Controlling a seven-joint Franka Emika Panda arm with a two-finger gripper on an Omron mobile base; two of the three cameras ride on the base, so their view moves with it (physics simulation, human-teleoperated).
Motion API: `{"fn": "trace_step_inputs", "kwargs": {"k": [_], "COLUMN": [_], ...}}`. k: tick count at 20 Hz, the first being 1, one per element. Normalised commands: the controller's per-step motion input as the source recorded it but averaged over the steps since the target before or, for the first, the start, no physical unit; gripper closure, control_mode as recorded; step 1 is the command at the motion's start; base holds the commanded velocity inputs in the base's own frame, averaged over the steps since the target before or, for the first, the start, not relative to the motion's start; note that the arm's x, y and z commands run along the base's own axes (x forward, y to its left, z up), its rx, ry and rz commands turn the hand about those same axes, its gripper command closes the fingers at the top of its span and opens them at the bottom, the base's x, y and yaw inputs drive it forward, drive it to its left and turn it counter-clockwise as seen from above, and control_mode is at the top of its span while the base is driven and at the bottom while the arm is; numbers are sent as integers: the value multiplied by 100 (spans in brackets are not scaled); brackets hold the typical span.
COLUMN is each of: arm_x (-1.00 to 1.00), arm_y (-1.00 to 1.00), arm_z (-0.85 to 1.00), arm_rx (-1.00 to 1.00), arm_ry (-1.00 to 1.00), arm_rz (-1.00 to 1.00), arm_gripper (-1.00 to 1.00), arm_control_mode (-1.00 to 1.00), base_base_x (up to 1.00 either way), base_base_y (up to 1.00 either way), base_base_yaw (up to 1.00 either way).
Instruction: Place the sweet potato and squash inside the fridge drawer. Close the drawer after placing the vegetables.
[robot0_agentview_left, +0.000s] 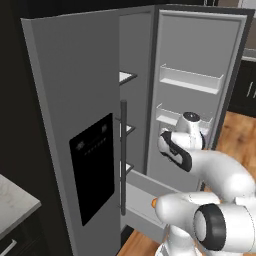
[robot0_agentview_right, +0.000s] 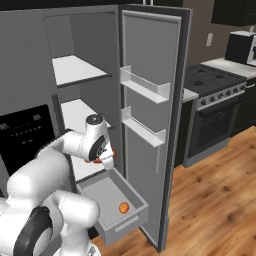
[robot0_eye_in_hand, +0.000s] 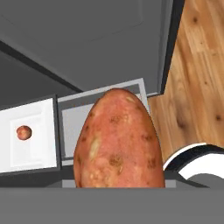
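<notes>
pincer (robot0_agentview_right: 107, 161): clamped on the sweet potato (robot0_eye_in_hand: 118, 142), held above the rear edge of the fridge drawer | fridge drawer (robot0_agentview_right: 120, 225): pulled out at the fridge's foot, open-topped | small round orange thing (robot0_agentview_right: 123, 208): on the drawer floor near its front right corner | fridge door (robot0_agentview_right: 150, 125): swung wide beside the drawer

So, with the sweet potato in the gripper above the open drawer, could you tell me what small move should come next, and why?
Probably lower the gripper a little toward the fridge drawer before releasing. The hand view shows it shut on the sweet potato, with the open drawer below it; a small orange vegetable already lies near the drawer's front, so a lower drop further back seems safer.
</notes>
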Motion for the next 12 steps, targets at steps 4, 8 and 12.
{"fn": "trace_step_inputs", "kwargs": {"k": [4, 8, 12], "arm_x": [58, 40, 26], "arm_y": [3, 0, 0], "arm_z": [-92, -96, -89], "arm_rx": [-1, 0, 0], "arm_ry": [18, 7, 4], "arm_rz": [5, 7, 9], "arm_gripper": [100, 100, 100], "arm_control_mode": [-100, -100, -100], "base_base_x": [0, 0, 0], "base_base_y": [0, 0, 0], "base_base_yaw": [0, 0, 0]}}
